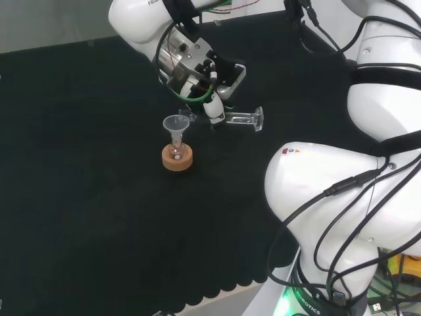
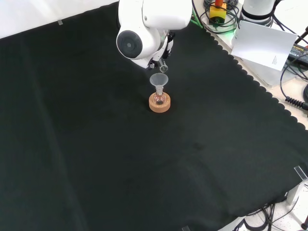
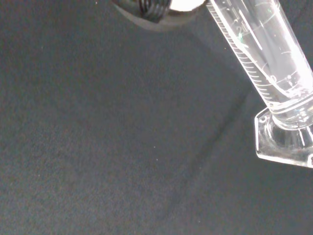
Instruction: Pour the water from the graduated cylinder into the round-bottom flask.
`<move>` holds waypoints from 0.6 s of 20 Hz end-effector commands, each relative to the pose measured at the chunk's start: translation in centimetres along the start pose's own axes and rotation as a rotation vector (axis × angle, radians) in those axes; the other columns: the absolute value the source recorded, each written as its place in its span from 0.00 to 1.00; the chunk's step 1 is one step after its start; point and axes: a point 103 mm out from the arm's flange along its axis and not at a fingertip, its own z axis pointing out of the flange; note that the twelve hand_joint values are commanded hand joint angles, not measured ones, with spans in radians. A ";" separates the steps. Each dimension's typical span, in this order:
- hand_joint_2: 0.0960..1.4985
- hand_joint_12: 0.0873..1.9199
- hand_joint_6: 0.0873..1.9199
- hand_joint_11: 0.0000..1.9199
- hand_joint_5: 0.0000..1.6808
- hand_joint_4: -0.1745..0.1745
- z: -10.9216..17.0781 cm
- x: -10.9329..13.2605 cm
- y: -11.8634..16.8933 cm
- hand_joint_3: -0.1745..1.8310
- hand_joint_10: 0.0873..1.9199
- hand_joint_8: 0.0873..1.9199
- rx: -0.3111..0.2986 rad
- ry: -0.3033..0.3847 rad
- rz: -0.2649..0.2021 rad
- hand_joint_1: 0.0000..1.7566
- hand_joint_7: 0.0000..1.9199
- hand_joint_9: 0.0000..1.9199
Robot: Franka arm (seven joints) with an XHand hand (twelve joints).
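Head view: hand (image 1: 209, 89) up over the desk (image 1: 79, 164), fingers curled round a clear graduated cylinder (image 1: 237, 118). Cylinder lies roughly level, foot to the view's right, mouth at the rim of a clear funnel (image 1: 175, 125). Funnel sits in the neck of a small round-bottom flask (image 1: 176, 153); flask rests in a cork ring (image 1: 177, 158) on the black cloth.

Front view: white arm link (image 2: 144, 29) covers most of the hand. Cylinder mouth (image 2: 163, 68) just above the funnel (image 2: 158, 80). Flask and cork ring (image 2: 159, 103) directly below.

Wrist view: cylinder (image 3: 264, 54) close, graduation marks and hexagonal foot plain. Cannot tell any water level inside.
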 end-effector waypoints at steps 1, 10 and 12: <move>0.65 0.34 0.28 0.66 0.72 0.00 -0.3 0.0 0.1 0.09 0.00 0.26 0.032 -0.017 0.012 0.74 0.66 0.83; 0.65 0.34 0.28 0.66 0.72 0.00 -0.8 0.0 0.3 0.09 0.00 0.26 0.065 -0.027 0.020 0.74 0.66 0.83; 0.65 0.34 0.28 0.66 0.72 0.00 -0.8 0.1 0.4 0.09 0.00 0.26 0.069 -0.027 0.019 0.74 0.66 0.83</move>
